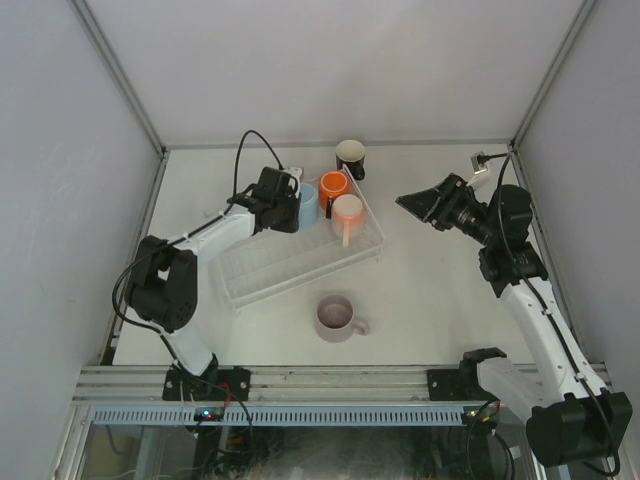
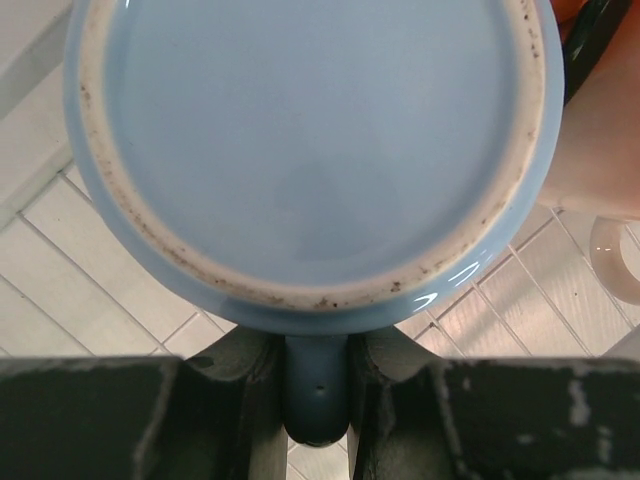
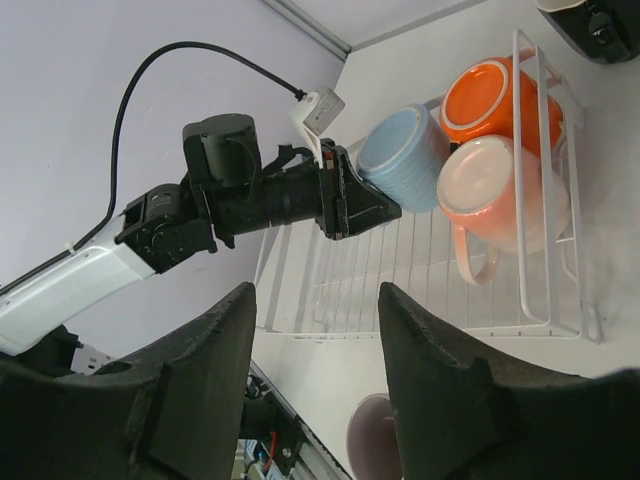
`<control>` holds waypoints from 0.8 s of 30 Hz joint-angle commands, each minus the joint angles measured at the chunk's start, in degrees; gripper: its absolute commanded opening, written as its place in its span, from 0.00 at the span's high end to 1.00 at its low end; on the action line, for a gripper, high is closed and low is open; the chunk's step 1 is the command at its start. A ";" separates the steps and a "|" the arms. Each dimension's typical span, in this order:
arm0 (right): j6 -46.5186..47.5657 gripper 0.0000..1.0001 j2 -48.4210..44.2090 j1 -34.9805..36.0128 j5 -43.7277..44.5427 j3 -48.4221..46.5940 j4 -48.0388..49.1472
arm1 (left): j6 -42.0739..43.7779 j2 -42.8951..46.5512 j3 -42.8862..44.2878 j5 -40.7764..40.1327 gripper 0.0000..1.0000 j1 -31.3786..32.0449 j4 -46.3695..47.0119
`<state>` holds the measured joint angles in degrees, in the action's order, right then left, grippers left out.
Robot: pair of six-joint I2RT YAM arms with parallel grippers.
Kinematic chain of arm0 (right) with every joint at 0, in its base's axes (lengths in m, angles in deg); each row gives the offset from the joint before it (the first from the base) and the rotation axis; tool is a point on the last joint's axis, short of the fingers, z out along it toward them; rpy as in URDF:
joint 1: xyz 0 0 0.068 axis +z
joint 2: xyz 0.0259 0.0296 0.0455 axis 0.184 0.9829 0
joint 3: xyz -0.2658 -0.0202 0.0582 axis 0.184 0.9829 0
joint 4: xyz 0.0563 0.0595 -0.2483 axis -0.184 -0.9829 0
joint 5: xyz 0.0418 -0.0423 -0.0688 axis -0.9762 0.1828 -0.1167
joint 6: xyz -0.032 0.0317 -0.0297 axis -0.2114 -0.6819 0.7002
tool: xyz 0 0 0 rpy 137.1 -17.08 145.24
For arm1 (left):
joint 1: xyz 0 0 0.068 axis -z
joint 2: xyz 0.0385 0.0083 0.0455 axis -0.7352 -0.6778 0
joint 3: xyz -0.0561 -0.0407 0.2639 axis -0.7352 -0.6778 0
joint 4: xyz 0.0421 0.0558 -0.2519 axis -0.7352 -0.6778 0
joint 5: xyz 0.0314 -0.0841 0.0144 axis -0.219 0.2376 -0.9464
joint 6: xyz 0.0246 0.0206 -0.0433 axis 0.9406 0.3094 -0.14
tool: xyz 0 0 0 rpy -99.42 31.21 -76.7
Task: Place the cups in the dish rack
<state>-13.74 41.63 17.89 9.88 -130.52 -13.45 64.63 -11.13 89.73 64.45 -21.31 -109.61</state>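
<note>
White table (image 1: 430, 290), pale walls (image 1: 60, 150) (boxed in); left jaws grip blue mug (image 1: 309, 205) by handle (image 2: 316, 395), right jaws apart.

L wrist view: blue mug (image 2: 310, 150) running off top edge; handle (image 2: 316, 400) end hiding btwn fingers (image 2: 90, 420). R wrist view: black mug (image 3: 590, 15), lilac mug (image 3: 366, 448) getting cropped at edges.

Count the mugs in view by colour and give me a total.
Orange ceramic mug: 1
Light blue ceramic mug: 1
Peach-pink ceramic mug: 1
Black ceramic mug with a cream inside: 1
Pale lilac ceramic mug: 1
Total: 5
</note>
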 commanded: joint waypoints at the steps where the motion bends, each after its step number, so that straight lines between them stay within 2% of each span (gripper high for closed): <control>1: 0.95 0.48 -0.58 -0.52 -0.81 0.04 1.29 | -0.47 -0.24 0.56 -2.17 0.87 0.01 1.79; 3: 0.95 0.48 -0.58 -0.52 -0.81 -0.02 1.36 | -0.81 -0.40 0.27 -2.30 0.83 0.01 1.83; 13: 1.02 0.49 -0.82 -0.61 -0.88 0.05 0.71 | -0.92 -1.97 0.15 -2.44 0.75 0.13 1.92; 19: 1.23 0.49 -1.35 -0.60 -0.81 -0.01 0.08 | -0.73 -2.53 -0.29 -2.55 0.59 0.06 2.27; 24: 1.21 0.49 -1.37 -0.60 -0.89 0.02 -0.05 | -0.30 -2.39 -0.68 -3.28 0.54 0.08 2.29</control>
<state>-13.57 41.49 17.70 9.46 -130.49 -14.63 64.13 -14.08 89.58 62.35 -21.31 -108.52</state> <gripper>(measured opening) 0.512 0.452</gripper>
